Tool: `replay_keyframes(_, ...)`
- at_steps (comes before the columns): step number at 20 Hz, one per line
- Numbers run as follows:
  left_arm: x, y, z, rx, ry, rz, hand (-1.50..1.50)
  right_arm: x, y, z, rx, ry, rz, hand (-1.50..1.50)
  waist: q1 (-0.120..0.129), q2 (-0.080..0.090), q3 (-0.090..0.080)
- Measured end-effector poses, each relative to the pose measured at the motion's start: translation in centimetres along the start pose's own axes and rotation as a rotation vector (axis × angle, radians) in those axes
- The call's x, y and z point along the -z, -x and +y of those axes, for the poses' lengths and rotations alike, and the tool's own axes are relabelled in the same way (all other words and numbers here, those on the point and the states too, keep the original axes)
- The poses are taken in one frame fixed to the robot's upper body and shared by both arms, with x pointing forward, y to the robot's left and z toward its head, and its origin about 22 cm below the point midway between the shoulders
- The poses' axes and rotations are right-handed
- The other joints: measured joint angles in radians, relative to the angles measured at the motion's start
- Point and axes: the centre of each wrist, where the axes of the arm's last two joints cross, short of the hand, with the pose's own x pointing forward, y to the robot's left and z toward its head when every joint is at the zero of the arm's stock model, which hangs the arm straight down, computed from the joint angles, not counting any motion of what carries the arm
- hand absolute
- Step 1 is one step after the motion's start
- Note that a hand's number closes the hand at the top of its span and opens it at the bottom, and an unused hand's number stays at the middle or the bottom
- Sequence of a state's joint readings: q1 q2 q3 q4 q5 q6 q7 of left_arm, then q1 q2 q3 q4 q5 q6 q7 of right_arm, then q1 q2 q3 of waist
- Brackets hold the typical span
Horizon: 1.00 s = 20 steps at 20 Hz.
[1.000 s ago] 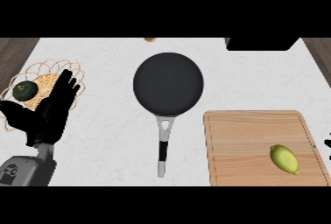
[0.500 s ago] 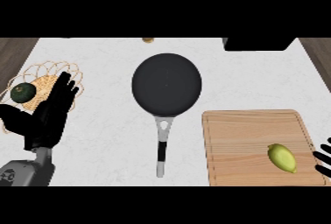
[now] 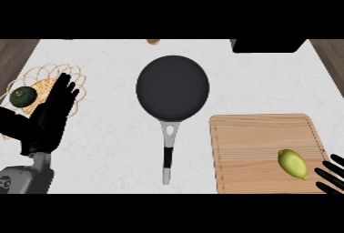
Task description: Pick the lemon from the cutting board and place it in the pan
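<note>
The right hand [image 3: 331, 172] has come into view at the lower right edge. A second ago only a sliver of it showed there; now several of its fingers reach in over the right rim of the board [image 3: 249, 145], just beside the lemon [image 3: 293, 164] but not yet touching it. The fingers are straight and spread apart, holding nothing. The lemon has not moved and lies on the board near its right edge, tilted, well apart from the pan [image 3: 173, 88]. The pan sits in the middle of the worktop [image 3: 107, 150] with nothing in it, its handle [image 3: 167, 152] pointing toward the robot. So the reach looks under way and the grasp not yet begun: the hand probably has to come further in over the lemon before its fingers can curl round it. The left hand [image 3: 47, 120] rests open at the left, fingers up, in front of a wire basket [image 3: 67, 75] that holds a dark green fruit [image 3: 23, 96]; it has stayed there.
</note>
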State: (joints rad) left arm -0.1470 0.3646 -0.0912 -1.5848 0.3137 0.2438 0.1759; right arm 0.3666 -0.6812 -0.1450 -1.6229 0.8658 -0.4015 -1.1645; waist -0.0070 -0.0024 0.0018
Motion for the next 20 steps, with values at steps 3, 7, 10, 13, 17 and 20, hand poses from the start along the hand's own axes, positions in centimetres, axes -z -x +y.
replay_keyframes(3, 0.2, 0.3, -0.1, 0.004, 0.003, -0.003, 0.00, 0.0, -0.3, 0.6, -0.026, -0.007, 0.009, -1.50, 0.001, 0.001, -0.001)
replay_keyframes(7, 0.4, 0.2, -0.1, 0.002, 0.004, 0.000, 0.00, 1.3, -0.5, 1.3, -0.070, -0.007, 0.014, -1.50, 0.004, 0.002, -0.001)
replay_keyframes(10, 0.5, -0.2, -0.4, 0.002, 0.007, 0.003, 0.00, 2.1, -0.4, 2.3, -0.079, -0.006, 0.015, -1.50, 0.006, 0.002, -0.001)
replay_keyframes(13, 0.6, -0.2, -0.7, -0.002, 0.002, -0.002, 0.00, 3.4, -0.4, 2.9, -0.082, -0.002, -0.010, -1.50, 0.007, 0.002, -0.002)
replay_keyframes(17, 0.8, -0.5, -0.2, 0.000, 0.004, -0.002, 0.00, 3.8, 0.0, 4.5, -0.085, -0.027, -0.002, -1.50, 0.008, 0.003, -0.002)
replay_keyframes(20, 0.6, -0.3, 0.0, 0.002, 0.006, -0.002, 0.00, 4.5, 0.2, 5.1, -0.096, -0.034, -0.009, -1.50, 0.008, 0.003, -0.001)
